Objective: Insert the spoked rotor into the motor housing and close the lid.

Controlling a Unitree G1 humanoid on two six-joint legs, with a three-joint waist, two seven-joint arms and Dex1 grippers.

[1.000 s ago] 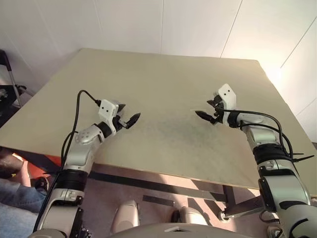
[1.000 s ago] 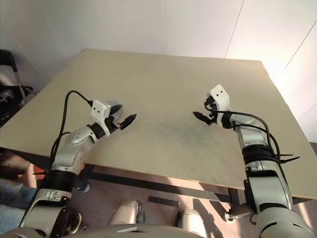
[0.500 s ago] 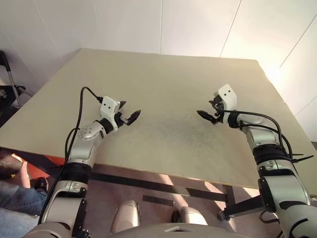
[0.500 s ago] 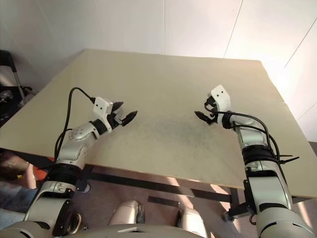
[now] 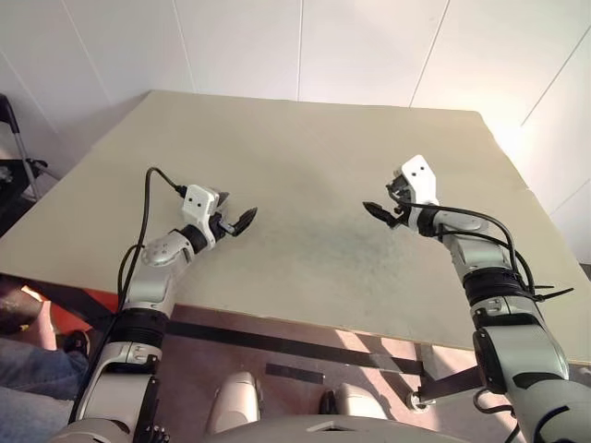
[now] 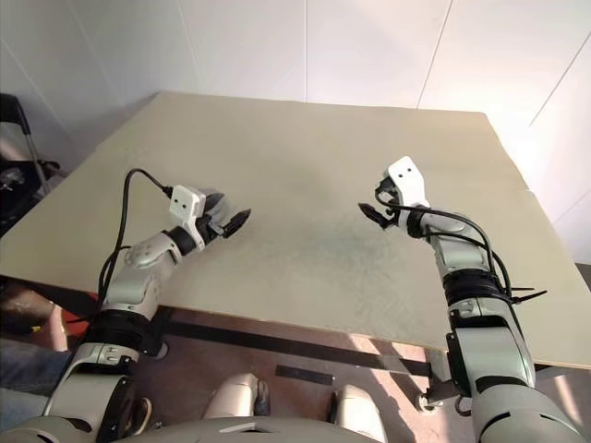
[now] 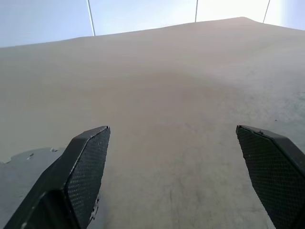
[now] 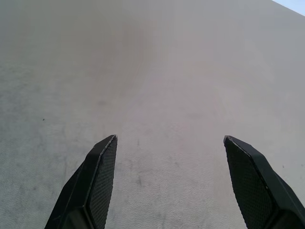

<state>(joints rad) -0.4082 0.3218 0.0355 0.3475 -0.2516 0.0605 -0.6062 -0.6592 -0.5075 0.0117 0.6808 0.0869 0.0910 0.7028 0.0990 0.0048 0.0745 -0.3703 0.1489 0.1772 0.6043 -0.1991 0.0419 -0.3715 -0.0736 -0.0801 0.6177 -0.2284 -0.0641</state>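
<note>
A round grey part, likely of the motor, is partly in view behind my left gripper's finger. My left gripper (image 5: 236, 215) hovers low over the beige table (image 5: 314, 148) at the left, pointing toward the middle. Its fingers (image 7: 86, 167) are spread wide with nothing between them. My right gripper (image 5: 379, 207) hangs over the table at the right, pointing inward and slightly down. It is open too, and its fingers (image 8: 100, 181) frame bare tabletop.
The table's front edge (image 5: 305, 323) runs just below both arms. White wall panels (image 5: 305, 46) stand behind the table. A person's leg in jeans (image 5: 28, 388) and a black frame (image 5: 14, 138) are at the far left.
</note>
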